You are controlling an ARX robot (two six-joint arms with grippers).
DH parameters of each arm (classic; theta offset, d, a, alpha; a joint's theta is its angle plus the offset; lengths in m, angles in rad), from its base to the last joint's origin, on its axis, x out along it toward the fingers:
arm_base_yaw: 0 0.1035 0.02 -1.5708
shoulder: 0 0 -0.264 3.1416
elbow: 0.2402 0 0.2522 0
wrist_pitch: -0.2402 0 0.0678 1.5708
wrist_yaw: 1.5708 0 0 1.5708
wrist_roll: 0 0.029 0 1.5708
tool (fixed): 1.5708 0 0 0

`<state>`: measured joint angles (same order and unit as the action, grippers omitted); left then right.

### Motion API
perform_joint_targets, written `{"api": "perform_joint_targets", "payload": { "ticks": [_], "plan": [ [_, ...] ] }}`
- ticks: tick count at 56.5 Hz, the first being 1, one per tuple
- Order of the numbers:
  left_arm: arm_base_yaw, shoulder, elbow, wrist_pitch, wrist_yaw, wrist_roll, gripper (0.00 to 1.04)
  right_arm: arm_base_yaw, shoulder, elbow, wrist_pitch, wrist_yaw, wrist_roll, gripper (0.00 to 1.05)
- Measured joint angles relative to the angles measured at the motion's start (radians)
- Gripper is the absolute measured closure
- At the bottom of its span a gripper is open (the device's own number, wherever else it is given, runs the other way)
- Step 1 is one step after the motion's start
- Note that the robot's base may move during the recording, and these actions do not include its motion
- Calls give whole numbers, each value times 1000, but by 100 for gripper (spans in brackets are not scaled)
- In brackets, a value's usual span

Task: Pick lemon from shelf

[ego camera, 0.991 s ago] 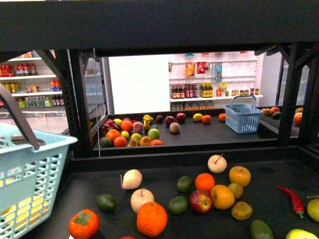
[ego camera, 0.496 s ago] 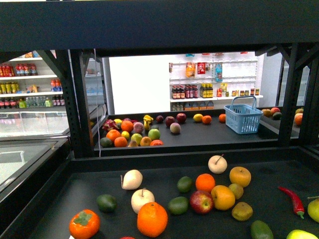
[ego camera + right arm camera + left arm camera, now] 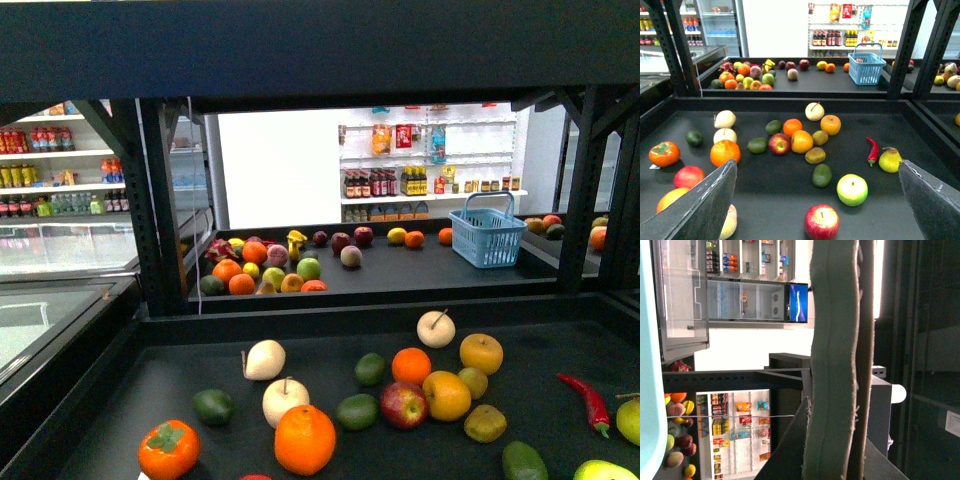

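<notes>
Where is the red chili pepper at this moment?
In the front view the red chili pepper lies on the right side of the near shelf deck, and the right wrist view shows it close beside a yellow pear-shaped fruit.

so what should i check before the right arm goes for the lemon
1. Right fingers open: ok, spread wide above the shelf deck.
2. Lemon identified: cannot tell for sure. The likeliest is the yellow pointed fruit beside the red chili.
3. Room around that fruit: ok. The chili lies close but apart from it, and nothing else touches it.
4. Lookalikes ruled out: ok. The yellow-green apple is rounder and nearer the fingers, so do not take it.
5. Left fingers: they look pressed together. Cannot tell whether they hold anything.
</notes>
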<state>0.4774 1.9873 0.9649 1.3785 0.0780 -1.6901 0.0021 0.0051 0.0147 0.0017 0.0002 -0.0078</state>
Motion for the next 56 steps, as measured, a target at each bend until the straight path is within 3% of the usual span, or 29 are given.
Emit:
{"api": "perform_joint_targets", "payload": {
  "ticks": [9, 24, 36, 45, 56],
  "plan": [
    [5, 12, -1, 11, 5, -14, 95, 0, 0, 0, 0, 0, 0, 7],
    [39, 6, -58, -5, 116, 98, 47, 0, 0, 0, 0, 0, 0, 7],
    [68, -122, -103, -145, 130, 180, 7, 0, 0, 0, 0, 0, 0, 7],
    [90, -235, -139, -283, 135, 243, 8, 0, 0, 0, 0, 0, 0, 7],
    [78, -499, -225, -638, 139, 464, 8, 0, 0, 0, 0, 0, 0, 7]
  ]
}}
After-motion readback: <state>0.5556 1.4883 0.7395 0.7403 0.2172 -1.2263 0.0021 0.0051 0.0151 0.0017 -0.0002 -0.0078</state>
